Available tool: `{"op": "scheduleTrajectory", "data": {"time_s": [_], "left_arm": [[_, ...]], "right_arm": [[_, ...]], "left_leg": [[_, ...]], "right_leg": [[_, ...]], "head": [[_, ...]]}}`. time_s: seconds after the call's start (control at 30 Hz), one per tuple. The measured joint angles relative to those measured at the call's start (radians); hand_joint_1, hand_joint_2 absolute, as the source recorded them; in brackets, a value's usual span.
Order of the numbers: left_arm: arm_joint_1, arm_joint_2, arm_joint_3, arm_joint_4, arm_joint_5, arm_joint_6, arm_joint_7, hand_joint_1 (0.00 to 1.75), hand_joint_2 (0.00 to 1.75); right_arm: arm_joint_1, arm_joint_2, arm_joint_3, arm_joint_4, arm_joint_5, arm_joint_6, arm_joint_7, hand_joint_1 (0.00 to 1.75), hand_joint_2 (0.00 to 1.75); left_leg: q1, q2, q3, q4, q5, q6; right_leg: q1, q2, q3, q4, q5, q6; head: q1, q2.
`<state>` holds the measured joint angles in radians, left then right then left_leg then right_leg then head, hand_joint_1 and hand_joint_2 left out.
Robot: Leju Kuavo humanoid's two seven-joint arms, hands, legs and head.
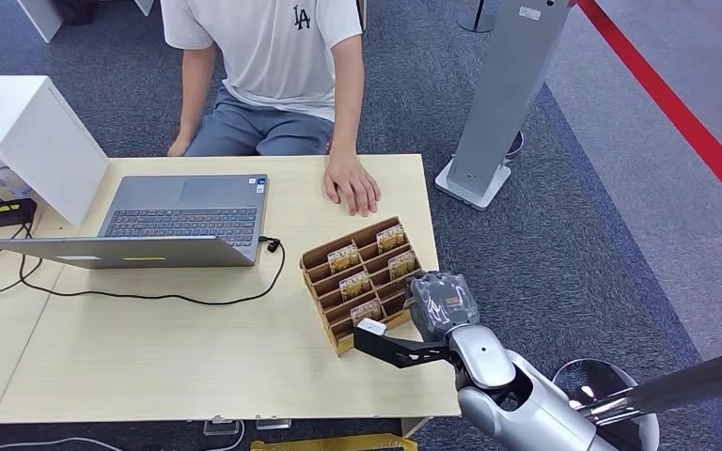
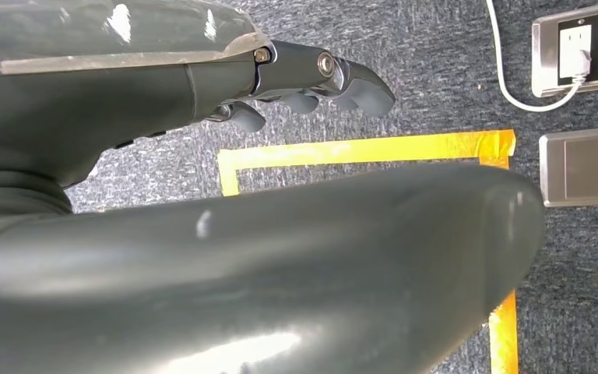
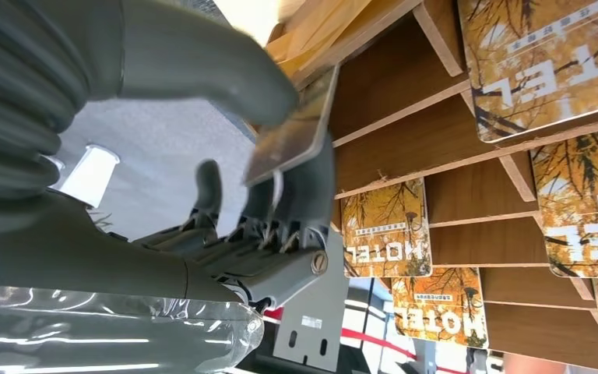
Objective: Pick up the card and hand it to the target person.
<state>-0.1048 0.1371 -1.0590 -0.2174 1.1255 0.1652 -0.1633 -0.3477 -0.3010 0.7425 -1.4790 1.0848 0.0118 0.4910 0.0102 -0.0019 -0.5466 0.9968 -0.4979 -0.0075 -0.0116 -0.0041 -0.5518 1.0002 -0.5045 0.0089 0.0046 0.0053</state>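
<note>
Right hand (image 3: 280,195) pinches a card (image 3: 294,128) by the rack (image 1: 362,282) at the counter's right edge — for handover; left hand (image 2: 304,82) curled, holding nothing.

I read "MOTEL" on the rack's cards (image 3: 381,226) (shown inverted), and "LA" on the person's shirt (image 1: 301,16).
</note>
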Motion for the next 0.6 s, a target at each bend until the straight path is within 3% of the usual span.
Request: {"op": "scheduleTrajectory", "data": {"time_s": [0.6], "left_arm": [[0.001, 0.005, 0.000, 0.000, -0.019, -0.017, -0.032, 0.00, 0.00]], "right_arm": [[-0.009, 0.000, 0.000, 0.000, -0.005, -0.003, 0.000, 1.36, 1.75]], "left_leg": [[0.000, 0.000, 0.000, 0.000, 0.000, 0.000]], "right_leg": [[0.000, 0.000, 0.000, 0.000, 0.000, 0.000]], "head": [[0.000, 0.000]]}}
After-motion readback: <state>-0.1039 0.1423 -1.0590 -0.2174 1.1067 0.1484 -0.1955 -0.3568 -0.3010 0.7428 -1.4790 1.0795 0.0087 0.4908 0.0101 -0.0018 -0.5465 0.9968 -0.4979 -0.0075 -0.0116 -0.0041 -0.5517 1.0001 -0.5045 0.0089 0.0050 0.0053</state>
